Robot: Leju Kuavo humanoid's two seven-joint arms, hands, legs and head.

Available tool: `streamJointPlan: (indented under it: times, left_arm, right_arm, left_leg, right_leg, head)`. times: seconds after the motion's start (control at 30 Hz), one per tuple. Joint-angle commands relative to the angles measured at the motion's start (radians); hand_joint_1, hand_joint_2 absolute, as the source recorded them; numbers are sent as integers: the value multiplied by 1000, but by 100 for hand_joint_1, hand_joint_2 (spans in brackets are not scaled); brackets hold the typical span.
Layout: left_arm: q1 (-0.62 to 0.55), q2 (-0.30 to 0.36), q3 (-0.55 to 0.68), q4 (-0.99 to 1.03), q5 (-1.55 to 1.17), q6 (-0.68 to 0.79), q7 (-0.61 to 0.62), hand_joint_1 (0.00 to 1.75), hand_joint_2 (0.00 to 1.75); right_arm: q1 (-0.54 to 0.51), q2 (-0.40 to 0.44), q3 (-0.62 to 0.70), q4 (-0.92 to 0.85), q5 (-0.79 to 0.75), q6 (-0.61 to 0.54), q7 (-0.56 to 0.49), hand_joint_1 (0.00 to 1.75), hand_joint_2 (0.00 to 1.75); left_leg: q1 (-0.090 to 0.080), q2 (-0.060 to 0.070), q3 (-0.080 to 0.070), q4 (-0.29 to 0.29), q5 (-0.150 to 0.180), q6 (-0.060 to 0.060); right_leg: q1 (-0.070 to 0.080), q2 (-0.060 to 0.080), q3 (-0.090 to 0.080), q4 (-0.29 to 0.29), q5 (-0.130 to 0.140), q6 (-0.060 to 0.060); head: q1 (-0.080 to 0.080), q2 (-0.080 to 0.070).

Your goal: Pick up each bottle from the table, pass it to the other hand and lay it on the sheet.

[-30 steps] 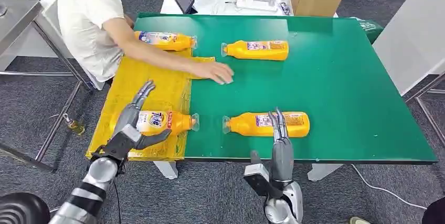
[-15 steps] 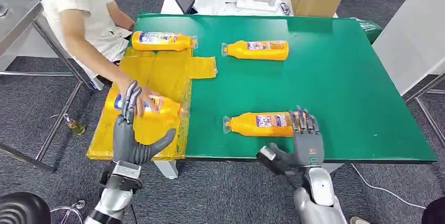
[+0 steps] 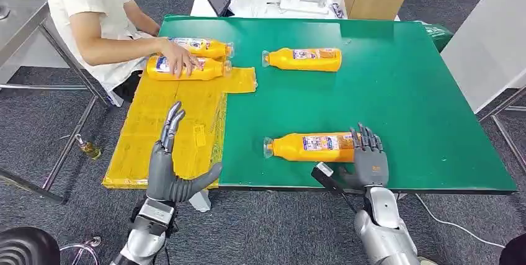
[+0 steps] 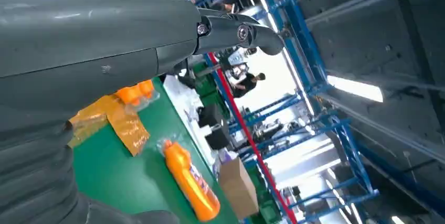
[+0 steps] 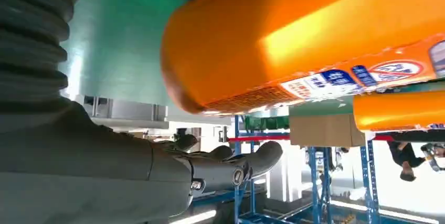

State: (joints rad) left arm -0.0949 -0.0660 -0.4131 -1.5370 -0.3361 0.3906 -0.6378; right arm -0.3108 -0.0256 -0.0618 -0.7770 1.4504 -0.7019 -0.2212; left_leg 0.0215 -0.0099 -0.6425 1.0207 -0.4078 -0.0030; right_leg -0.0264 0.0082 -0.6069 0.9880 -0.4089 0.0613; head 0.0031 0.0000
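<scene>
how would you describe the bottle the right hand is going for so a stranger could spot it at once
Start at the green table and look along its near edge, toward the robot. An orange bottle lies there on its side, cap pointing toward the yellow sheet. It is the only bottle near that edge, with the right hand at its base.

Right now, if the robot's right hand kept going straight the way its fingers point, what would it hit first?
Most likely nothing on the table: the right hand sits at the near orange bottle's base end, open, fingers pointing up the table; height is unclear.

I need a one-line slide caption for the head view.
Right hand reaches the nearest bottle; left hand open above the sheet.
</scene>
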Motion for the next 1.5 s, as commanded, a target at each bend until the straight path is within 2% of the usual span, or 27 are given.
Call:
streamJointPlan:
  times: [0.03,0.2,0.57,0.6,0.63,0.73,0.83,0.87,0.93,1.5]
  left_arm:
    - [-53,3,-36,40,17,-20,7,0,175]
    - [-79,-2,-52,59,35,-36,3,0,175]
    - [-80,-4,-50,70,94,-76,21,0,175]
    - [-81,-2,-50,72,94,-75,21,0,175]
    - [-80,-3,-49,71,96,-76,20,0,175]
    - [-79,-1,-49,70,98,-77,19,0,175]
    - [-78,0,-50,67,104,-83,20,0,175]
    - [-76,2,-49,66,107,-87,21,0,175]
    - [-68,1,-44,66,136,-111,34,0,175]
    - [-64,2,-44,67,137,-111,34,0,175]
  right_arm:
    - [-108,-8,49,190,-20,4,-15,0,175]
    - [-157,5,68,258,-32,4,-27,0,175]
    - [-187,-6,92,376,-74,10,-36,3,175]
    - [-204,-12,101,410,-91,54,-50,171,175]
    - [-207,-18,106,416,-97,68,-53,175,175]
    - [-208,-19,106,423,-107,87,-57,175,175]
    - [-205,-18,107,426,-116,102,-61,175,175]
    - [-202,-15,98,424,-143,122,-81,175,175]
    - [-183,10,11,404,-326,232,-215,175,175]
    - [-174,14,11,402,-329,226,-219,175,175]
  left_leg:
    - [0,1,3,0,-1,1]
    - [1,2,4,0,-1,1]
    - [1,1,7,-1,-1,2]
    - [1,1,8,-1,-2,2]
    - [1,0,4,-1,-1,1]
    - [1,2,11,-2,-2,3]
    - [1,0,8,-2,-1,2]
    - [1,0,9,-2,-1,2]
    - [1,0,8,-1,-1,1]
    - [1,0,15,-2,-1,1]
  right_leg:
    - [1,0,3,-1,0,-2]
    - [1,0,4,-1,0,-3]
    - [2,-1,7,-2,-1,-4]
    - [2,-1,8,-2,-1,-4]
    - [1,-1,5,-1,0,-3]
    - [3,-2,11,-3,-2,-6]
    - [2,-2,8,-2,-1,-4]
    - [2,-3,9,-3,-1,-5]
    - [2,-2,8,-2,-1,-3]
    - [2,-1,14,-3,0,-4]
  head:
    - [0,0]
    - [0,0]
    - [0,0]
    - [0,0]
    - [0,0]
    - [0,0]
    - [0,0]
    - [0,0]
    - [0,0]
    - [0,0]
